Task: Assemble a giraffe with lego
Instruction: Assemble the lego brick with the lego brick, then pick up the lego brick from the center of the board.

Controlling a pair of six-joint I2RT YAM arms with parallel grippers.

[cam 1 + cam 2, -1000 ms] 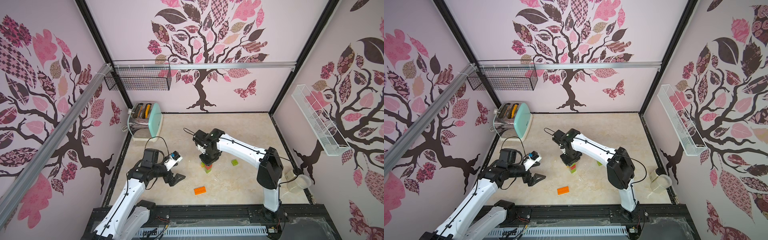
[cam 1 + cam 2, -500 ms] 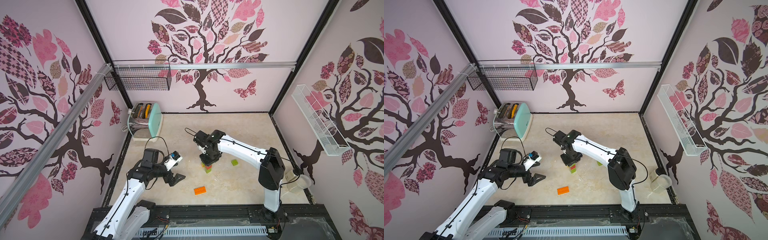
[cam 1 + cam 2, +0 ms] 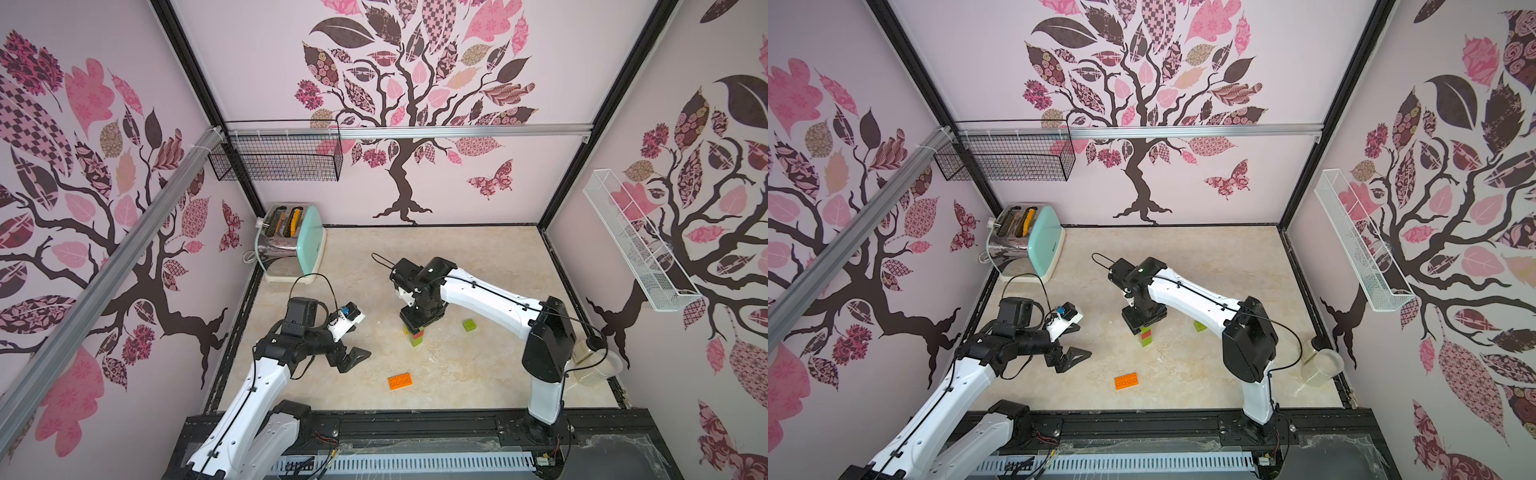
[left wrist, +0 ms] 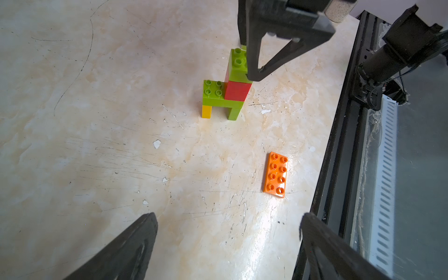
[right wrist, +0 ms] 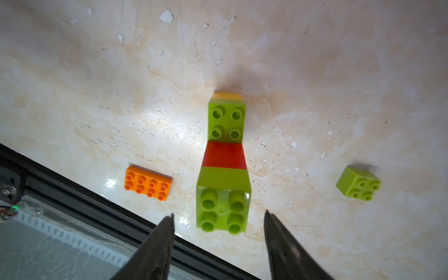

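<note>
The pale marbled stone surface [image 3: 478, 257] carries everything. Over its middle the right pincer [image 5: 218, 214] hangs directly above the half-built giraffe of chunky studded plastic bricks [image 4: 228, 97]. Its jaws have just spread and now stand apart on either side of the top lime green square brick [image 5: 223, 208], with a clear gap each side, gripping nothing. The left pincer [image 4: 228, 215] waits nearer the front edge, jaws wide apart and empty, unmoved over the last second.

The giraffe stands upright on one yellow leg and one green leg, with a long green body, a red neck block and the green brick on top. The release suggests this neck brick is pressed home and holds by itself.

Still loose are the long orange eight-stud brick [image 4: 276, 173], lying toward the front edge, and a small lime green square brick [image 5: 358, 183], well apart on the right arm's side. One of these, I judge, is fetched next.
</note>
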